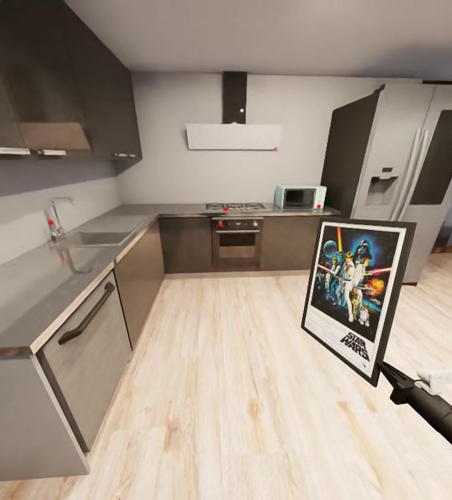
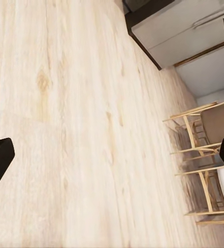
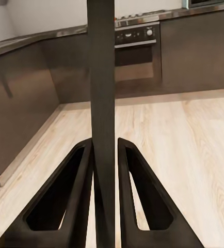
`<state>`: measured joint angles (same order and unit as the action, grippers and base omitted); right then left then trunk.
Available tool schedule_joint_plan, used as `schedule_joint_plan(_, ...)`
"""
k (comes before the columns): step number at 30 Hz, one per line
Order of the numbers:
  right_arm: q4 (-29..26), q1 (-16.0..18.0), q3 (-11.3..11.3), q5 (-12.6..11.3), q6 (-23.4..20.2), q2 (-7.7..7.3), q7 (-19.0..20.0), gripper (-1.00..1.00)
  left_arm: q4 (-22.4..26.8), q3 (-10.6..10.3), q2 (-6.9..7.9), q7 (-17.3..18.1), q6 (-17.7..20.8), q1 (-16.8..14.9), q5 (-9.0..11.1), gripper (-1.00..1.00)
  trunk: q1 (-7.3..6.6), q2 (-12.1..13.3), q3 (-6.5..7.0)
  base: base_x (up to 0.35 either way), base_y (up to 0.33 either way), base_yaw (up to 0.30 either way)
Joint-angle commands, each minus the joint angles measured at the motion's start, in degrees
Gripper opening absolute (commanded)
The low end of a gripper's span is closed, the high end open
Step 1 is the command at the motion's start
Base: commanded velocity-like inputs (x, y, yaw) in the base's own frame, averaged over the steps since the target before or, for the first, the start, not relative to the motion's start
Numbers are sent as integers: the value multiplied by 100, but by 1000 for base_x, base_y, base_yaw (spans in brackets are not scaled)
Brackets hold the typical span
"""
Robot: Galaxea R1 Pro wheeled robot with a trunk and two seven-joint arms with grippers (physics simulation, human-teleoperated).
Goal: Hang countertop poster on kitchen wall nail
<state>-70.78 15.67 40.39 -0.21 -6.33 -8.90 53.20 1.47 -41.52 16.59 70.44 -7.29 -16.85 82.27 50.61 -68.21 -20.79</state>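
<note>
The poster (image 1: 356, 294), black-framed with dark blue artwork and "STAR WARS" lettering, hangs upright in the air over the plank floor at the right of the head view. My right gripper (image 1: 385, 371) is shut on its lower right corner. In the right wrist view the frame's thin edge (image 3: 101, 103) stands clamped between the two black fingers (image 3: 65, 201). The kitchen countertop (image 1: 24, 292) runs along the left wall and back wall, with sink and tap (image 1: 57, 221). My left gripper (image 2: 112, 155) is open above bare floor, its fingertips at the picture's sides. No wall nail is discernible.
A steel oven (image 1: 237, 243), hob, white hood (image 1: 234, 136) and teal microwave (image 1: 299, 197) line the back wall. A silver fridge (image 1: 406, 173) stands at the right. Wooden chairs (image 2: 202, 160) show in the left wrist view. Open plank floor lies ahead.
</note>
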Motion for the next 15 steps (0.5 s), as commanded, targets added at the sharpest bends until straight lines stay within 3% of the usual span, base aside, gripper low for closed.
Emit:
schedule_joint_plan(1, -6, 7, 13, -14, -69, 2, 42, -100, 3, -50, 2, -3, -55, -3, 35, 100, -22, 37, 12, 0, 0, 0)
schedule_joint_plan(15, -6, 7, 13, -14, -62, 2, 42, -100, 3, -49, 11, -65, -44, -3, 35, 100, -330, 599, 263, 0, 0, 0)
